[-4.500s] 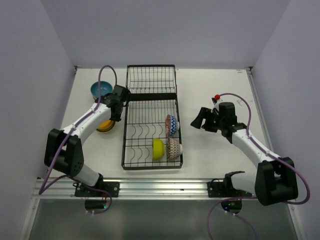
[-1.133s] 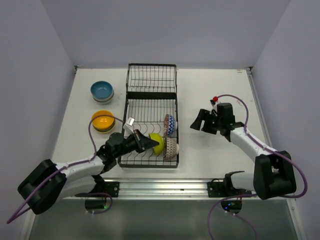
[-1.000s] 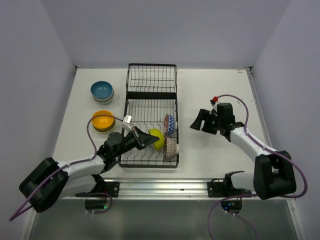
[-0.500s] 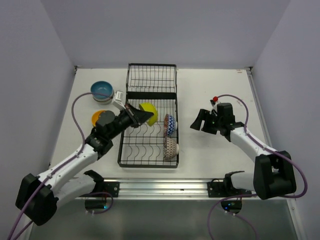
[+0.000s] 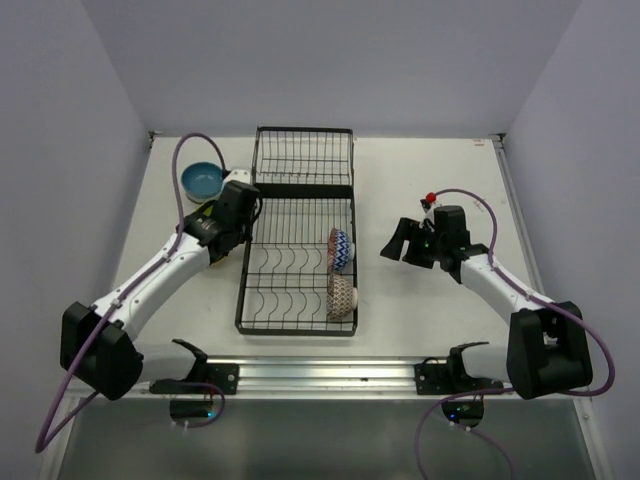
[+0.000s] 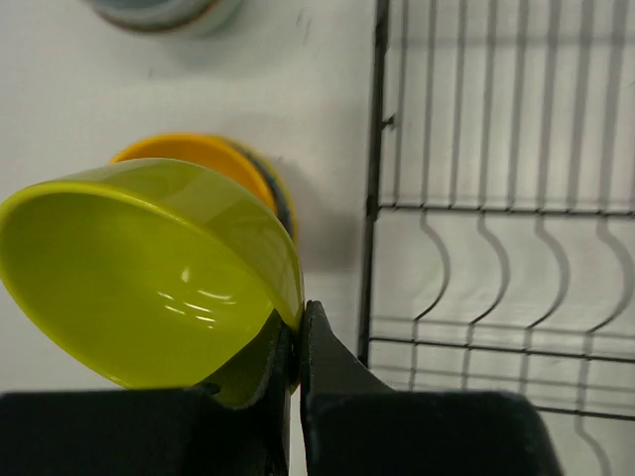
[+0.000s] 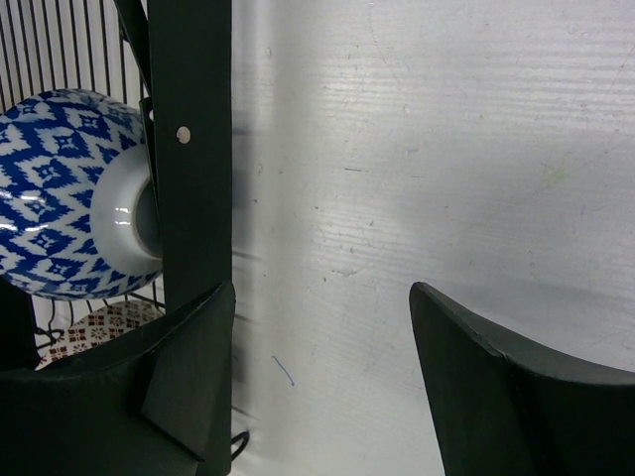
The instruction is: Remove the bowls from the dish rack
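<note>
My left gripper has its jaws pressed together on the rim of the yellow-green bowl, one finger inside the rim and one outside, so the bowl hangs tilted with its opening towards the wrist camera. It is outside the dish rack, over the white table on the rack's left side, and just above the orange bowl. The orange bowl seems to sit on top of another, darker bowl, but I see only a thin edge of it and cannot be sure. A blue bowl stands further back on the table. Two bowls are in the rack, on edge along its right side: the blue zigzag bowl and, nearer to the arms, the brown patterned bowl. My right gripper is just beside the rack's right edge, with its jaws wide and nothing between them.
</note>
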Motion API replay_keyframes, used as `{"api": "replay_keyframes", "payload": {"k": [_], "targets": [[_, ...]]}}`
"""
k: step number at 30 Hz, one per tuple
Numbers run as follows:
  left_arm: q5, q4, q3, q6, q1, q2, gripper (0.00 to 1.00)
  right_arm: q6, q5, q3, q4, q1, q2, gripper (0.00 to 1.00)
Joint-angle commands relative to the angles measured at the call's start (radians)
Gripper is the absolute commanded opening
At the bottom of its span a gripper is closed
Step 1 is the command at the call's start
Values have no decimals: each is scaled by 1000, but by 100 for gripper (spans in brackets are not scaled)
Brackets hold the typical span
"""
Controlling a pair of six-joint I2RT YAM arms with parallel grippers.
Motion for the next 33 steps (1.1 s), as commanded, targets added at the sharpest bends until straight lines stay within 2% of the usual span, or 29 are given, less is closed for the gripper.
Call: {"api": "replay_keyframes", "payload": {"k": [1, 6, 10, 25, 32, 33], "targets": [[-139, -130, -25, 94, 20, 9, 0, -4, -2, 16, 29, 1, -13, 75], [-211, -131, -22, 100, 23, 83, 0, -2, -3, 12, 31, 2, -20, 75], [-216, -127, -10, 114, 42, 132, 0, -2, -3, 12, 31, 2, -20, 75], [-115, -27, 58, 193, 86, 227, 0, -5, 4, 16, 28, 5, -6, 75], [-62, -48, 79, 192, 88, 269, 0, -7, 7, 18, 28, 7, 3, 75], [-69, -53, 72, 189, 88, 269, 6, -7, 6, 19, 28, 7, 1, 75]]}}
